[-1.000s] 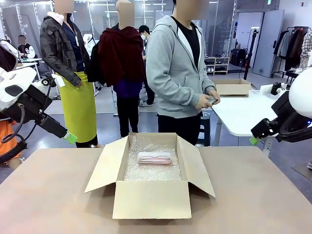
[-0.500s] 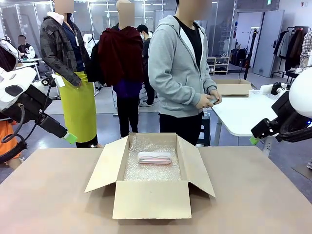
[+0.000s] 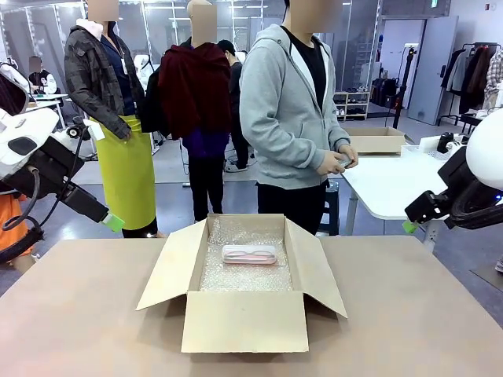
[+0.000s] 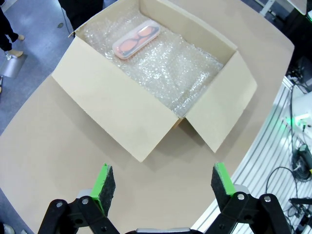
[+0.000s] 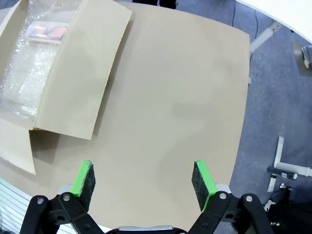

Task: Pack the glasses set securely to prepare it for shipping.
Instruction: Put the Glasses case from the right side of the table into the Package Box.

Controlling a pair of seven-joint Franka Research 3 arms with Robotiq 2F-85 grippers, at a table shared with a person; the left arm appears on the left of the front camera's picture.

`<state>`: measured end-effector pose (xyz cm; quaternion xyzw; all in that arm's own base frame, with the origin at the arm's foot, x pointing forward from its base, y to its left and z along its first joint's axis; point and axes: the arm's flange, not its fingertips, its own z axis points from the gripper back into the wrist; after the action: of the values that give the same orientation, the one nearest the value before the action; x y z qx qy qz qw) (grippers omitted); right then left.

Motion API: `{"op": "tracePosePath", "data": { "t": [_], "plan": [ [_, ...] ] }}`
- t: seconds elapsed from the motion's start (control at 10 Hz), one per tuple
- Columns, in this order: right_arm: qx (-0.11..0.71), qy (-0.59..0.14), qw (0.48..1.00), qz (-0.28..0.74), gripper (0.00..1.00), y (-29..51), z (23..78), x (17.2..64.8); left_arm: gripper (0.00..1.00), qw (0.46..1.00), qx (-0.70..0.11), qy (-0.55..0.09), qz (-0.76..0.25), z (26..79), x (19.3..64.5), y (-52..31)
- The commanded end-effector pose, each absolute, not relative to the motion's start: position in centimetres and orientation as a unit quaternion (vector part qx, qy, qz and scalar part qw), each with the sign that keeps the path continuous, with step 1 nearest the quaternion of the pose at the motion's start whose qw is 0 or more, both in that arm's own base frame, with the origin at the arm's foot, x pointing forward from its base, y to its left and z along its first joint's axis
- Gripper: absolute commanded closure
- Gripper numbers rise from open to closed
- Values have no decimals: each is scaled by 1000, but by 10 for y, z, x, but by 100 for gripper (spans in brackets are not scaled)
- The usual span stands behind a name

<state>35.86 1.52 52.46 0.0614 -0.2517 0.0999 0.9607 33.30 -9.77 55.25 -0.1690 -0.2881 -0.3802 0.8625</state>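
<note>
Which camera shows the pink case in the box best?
Left wrist view: it looks down on the pink case, glasses visible through the lid. Front view shows it side-on and foreshortened; right wrist view, small near the top-left corner.

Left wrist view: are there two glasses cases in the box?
No, a single pink glasses case lies on the bubble wrap inside the cardboard box.

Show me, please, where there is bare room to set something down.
Free: bubble wrap between the pink case and the box's near wall; table outside both side flaps. Crowded only at the box's far end.
</note>
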Motion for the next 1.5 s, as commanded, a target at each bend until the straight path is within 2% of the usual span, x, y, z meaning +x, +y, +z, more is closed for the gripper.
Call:
{"op": "tracePosePath", "data": {
  "t": [0.0,1.4],
  "plan": [
    [59,-251,961,97,0,16,524,359,0,858,-176,-290,-385,554,333,-96],
    [59,-251,961,97,0,16,524,359,0,858,-176,-290,-385,554,333,-96]
  ]
}}
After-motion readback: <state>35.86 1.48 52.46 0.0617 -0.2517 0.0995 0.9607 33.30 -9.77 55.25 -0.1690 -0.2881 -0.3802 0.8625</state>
